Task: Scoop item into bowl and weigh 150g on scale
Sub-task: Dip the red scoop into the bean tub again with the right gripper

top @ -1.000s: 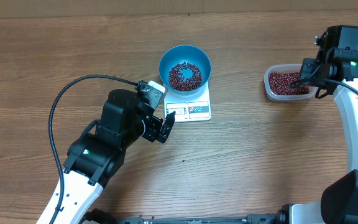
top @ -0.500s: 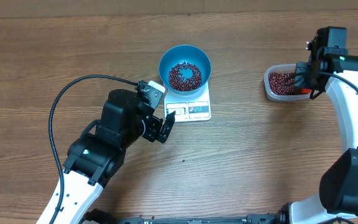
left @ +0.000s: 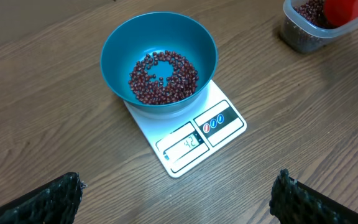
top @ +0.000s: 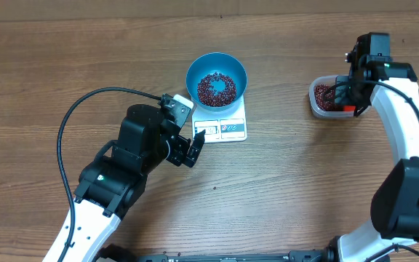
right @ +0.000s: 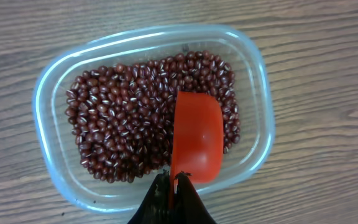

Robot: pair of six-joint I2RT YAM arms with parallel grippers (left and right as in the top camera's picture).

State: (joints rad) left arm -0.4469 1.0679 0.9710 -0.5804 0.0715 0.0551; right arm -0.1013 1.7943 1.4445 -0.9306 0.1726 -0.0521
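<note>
The scoop (right: 196, 137) is gripped by its handle in the closed right end effector (right: 173, 186), above the beans (right: 123, 124) in the clear tub (right: 55, 93). The left end effector (top: 193, 148) is held wide open and empty near the scale (left: 191, 137). Some beans already lie in the blue bowl (left: 114, 56) on the scale. If the scoop is overfilled or tilted during carrying, beans could be spilled on the tabletop (left: 55, 137), or the target weight exceeded.
</note>
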